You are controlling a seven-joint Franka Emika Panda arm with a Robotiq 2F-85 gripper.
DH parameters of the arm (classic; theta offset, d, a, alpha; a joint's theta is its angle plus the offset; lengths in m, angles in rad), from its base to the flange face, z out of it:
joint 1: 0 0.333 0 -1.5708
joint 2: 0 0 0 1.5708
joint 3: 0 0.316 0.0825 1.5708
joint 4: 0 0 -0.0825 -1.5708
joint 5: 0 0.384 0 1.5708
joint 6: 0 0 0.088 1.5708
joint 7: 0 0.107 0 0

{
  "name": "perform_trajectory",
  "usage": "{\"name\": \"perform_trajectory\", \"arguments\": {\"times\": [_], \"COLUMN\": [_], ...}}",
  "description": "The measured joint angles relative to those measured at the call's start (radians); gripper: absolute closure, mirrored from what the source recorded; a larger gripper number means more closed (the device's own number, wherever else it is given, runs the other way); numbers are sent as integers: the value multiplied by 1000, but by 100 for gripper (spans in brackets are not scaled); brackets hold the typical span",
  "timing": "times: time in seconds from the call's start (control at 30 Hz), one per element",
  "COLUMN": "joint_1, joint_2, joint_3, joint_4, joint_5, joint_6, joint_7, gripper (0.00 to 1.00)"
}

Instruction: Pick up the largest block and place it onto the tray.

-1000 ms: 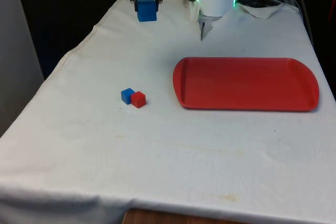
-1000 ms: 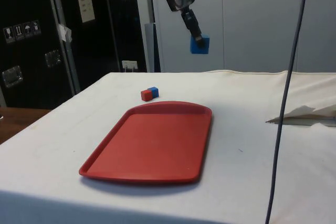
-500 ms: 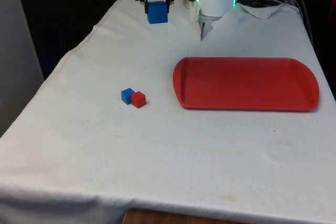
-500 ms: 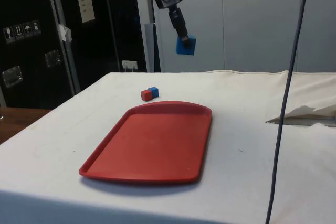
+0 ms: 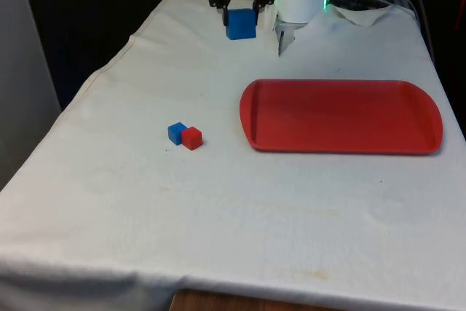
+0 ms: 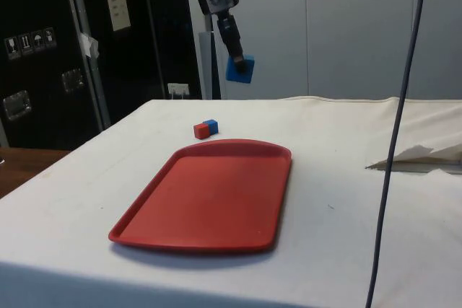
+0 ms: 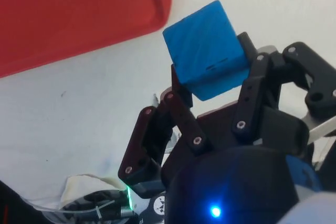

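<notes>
Table [image 5: 240, 209] under white cloth. Red tray [image 5: 341, 116] lies flat toward the front view's right. Small blue block [image 5: 176, 132] and small red block [image 5: 191, 138] sit touching each other, left of the tray, well apart from it.

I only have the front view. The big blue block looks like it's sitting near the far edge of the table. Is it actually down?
Observer: No. In the side view the big blue block hangs well above the cloth, clamped in the gripper.
Operator: Is the grip square?
Observer: In the wrist view the block sits cocked, one corner pointing away from the fingers, which pinch two opposite faces.
Operator: Is it over the tray?
Observer: Not yet. From the side, the block is past the red tray's far rim, high up and to the right of the two small blocks, blue and red.
</notes>
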Motion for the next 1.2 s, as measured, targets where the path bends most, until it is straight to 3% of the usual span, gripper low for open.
{"name": "perform_trajectory", "arguments": {"times": [0.2, 0.6, 0.83, 1.2], "joint_1": [1, 1, 2, 2], "joint_2": [0, 0, 12, 32], "joint_3": [50, 122, 178, 229], "joint_4": [-5, -17, -43, -68], "joint_5": [0, 0, 0, 0], "joint_6": [16, 57, 121, 190], "joint_7": [53, 129, 192, 250], "gripper": [99, 99, 99, 99]}}
